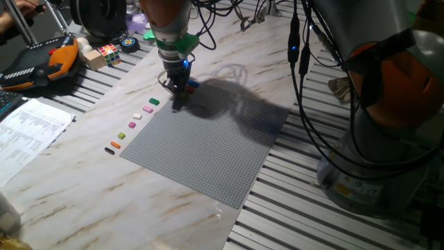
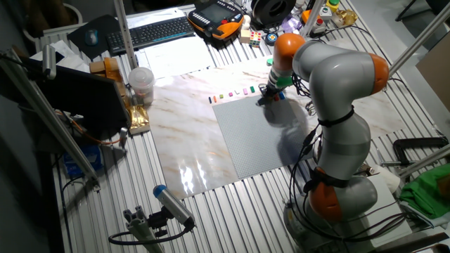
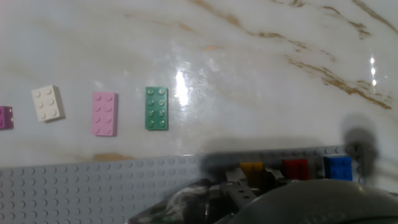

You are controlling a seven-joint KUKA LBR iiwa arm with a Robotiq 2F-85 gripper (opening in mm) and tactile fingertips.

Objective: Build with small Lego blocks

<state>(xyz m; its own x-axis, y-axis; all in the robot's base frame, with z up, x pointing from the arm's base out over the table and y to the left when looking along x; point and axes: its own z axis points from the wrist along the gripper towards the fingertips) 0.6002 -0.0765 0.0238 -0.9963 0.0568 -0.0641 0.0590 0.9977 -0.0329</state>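
My gripper (image 1: 179, 87) is down at the far edge of the grey baseplate (image 1: 208, 146). In the hand view its blurred fingers (image 3: 235, 186) stand on either side of a yellow brick (image 3: 252, 167) on the plate edge, so the gripper (image 3: 252, 179) looks shut on it. A red brick (image 3: 295, 168) and a blue brick (image 3: 337, 168) sit beside it on the plate. On the marble lie a green brick (image 3: 156, 107), a pink brick (image 3: 105, 114), a white brick (image 3: 48, 102) and a magenta brick (image 3: 5, 117). The row ends with an orange brick (image 1: 115, 144) and a black brick (image 1: 109, 150).
A multicoloured puzzle cube (image 1: 109, 51), a tape roll (image 1: 130, 43) and an orange-black pendant (image 1: 38, 62) lie at the back left. Paper sheets (image 1: 31, 132) lie at the left. The robot base (image 1: 388, 139) and its cables stand at the right.
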